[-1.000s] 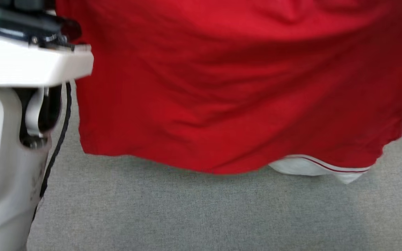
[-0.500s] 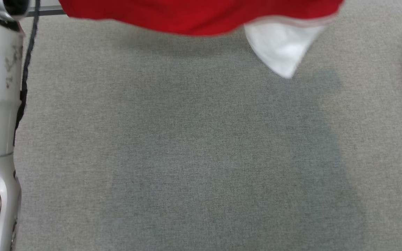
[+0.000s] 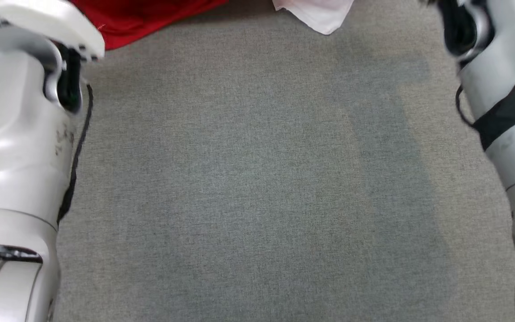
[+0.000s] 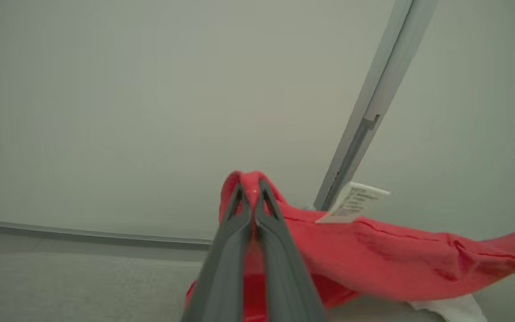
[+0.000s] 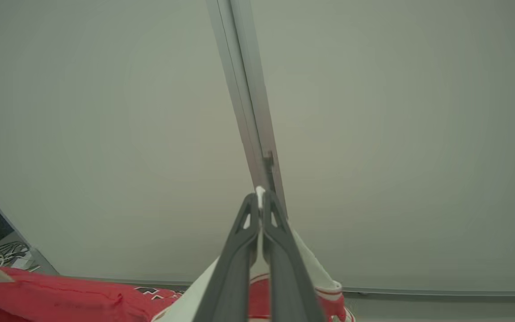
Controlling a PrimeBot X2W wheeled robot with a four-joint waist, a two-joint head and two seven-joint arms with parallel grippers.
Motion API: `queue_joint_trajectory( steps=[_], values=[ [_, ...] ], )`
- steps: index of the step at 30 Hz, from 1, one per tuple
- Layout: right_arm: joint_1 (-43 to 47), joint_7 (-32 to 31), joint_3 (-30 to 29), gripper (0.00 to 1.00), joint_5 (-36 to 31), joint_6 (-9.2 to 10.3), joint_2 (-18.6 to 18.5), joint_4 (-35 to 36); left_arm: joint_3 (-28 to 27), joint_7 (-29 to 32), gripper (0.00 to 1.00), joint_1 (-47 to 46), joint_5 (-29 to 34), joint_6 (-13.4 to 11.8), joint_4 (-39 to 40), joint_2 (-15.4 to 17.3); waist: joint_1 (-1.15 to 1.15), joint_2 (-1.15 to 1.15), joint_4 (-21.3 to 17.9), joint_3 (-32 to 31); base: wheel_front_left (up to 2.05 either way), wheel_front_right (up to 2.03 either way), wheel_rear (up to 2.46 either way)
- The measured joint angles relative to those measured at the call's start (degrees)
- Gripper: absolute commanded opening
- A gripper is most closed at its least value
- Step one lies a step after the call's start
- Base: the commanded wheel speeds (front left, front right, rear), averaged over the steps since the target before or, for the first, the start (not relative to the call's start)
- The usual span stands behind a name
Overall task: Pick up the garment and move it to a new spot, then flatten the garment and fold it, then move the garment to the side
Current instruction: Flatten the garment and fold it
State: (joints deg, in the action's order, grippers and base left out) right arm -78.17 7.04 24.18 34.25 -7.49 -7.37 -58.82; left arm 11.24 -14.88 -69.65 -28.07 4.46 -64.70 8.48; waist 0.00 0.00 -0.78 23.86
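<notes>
Holding the garment [image 4: 387, 264] spread, the left gripper [image 4: 251, 197] clamps its red edge, the right gripper [image 5: 260, 201] its white cloth; lowering both evenly (and slowly) should lay it flat.

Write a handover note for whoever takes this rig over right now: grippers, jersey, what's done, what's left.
Left gripper: shut on a red edge of the jersey.
Right gripper: shut on its white cloth.
Jersey: held up and stretched between both grippers over the grey surface; a tag sticks up near the left grip.
Done: pickup.
Left: lay it at the new spot, flatten, fold, move it aside.
</notes>
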Motion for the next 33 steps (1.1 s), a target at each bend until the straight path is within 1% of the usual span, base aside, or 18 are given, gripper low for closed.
queue_joint_trajectory(
  steps=[3,7,8,13,18,20,24,28,29,33],
  values=[
    [2.3,0.3,1.8,0.0,1.5,0.0,0.6,-2.6,0.1,0.0,0.0,1.3,-0.3,0.5,-3.7,-0.5,0.0,0.0,-0.2,1.0,0.0,0.0,0.0],
    [5.5,1.6,3.3,0.0,3.3,0.0,1.0,-4.0,0.2,0.0,0.0,2.8,-0.7,1.1,-5.4,-0.7,0.0,0.0,-0.4,1.9,0.0,0.0,0.0],
    [8.4,2.9,4.4,0.0,4.6,0.0,0.9,-4.1,0.4,0.0,0.0,4.9,-0.7,1.5,-5.7,-1.2,0.0,0.0,-0.3,1.9,0.0,0.0,0.0],
    [18.0,6.2,6.5,0.0,9.0,0.0,-0.4,-1.0,-1.4,-0.1,0.0,12.1,-0.5,2.0,0.1,-1.3,0.0,0.0,0.2,0.9,0.0,0.0,0.0],
    [29.3,7.7,8.1,0.0,12.0,0.0,-2.9,5.8,-4.8,-0.1,0.0,22.7,0.8,2.1,8.9,-1.1,0.0,0.0,0.2,-1.3,0.0,0.0,0.0],
    [33.8,7.8,7.6,0.0,12.4,0.0,-4.0,9.8,-5.9,-0.1,0.0,27.0,1.8,2.1,12.4,-1.2,0.0,0.0,0.2,-2.4,0.0,0.0,0.0],
    [43.7,7.9,3.2,0.0,11.1,0.0,-6.2,19.4,-9.5,-0.1,0.0,36.3,3.5,2.1,20.6,-1.1,0.0,0.0,0.1,-5.1,0.0,0.0,0.0],
    [55.8,7.9,-1.1,0.0,8.9,0.0,-6.6,27.0,-12.0,-0.1,0.0,46.9,5.0,2.1,27.9,-1.9,0.0,0.0,-0.2,-8.3,0.0,0.0,0.0],
    [55.8,7.9,-1.1,0.0,8.9,0.0,-6.6,27.0,-12.0,-0.1,0.0,46.9,5.0,2.1,27.9,-1.9,0.0,0.0,-0.2,-8.3,0.0,0.0,0.0],
    [65.7,7.2,-5.2,0.0,6.1,0.0,-6.7,34.2,-13.5,-0.1,0.0,54.8,5.4,2.1,33.6,-2.2,0.0,0.0,-0.6,-11.2,0.0,0.0,0.0]
  ],
)
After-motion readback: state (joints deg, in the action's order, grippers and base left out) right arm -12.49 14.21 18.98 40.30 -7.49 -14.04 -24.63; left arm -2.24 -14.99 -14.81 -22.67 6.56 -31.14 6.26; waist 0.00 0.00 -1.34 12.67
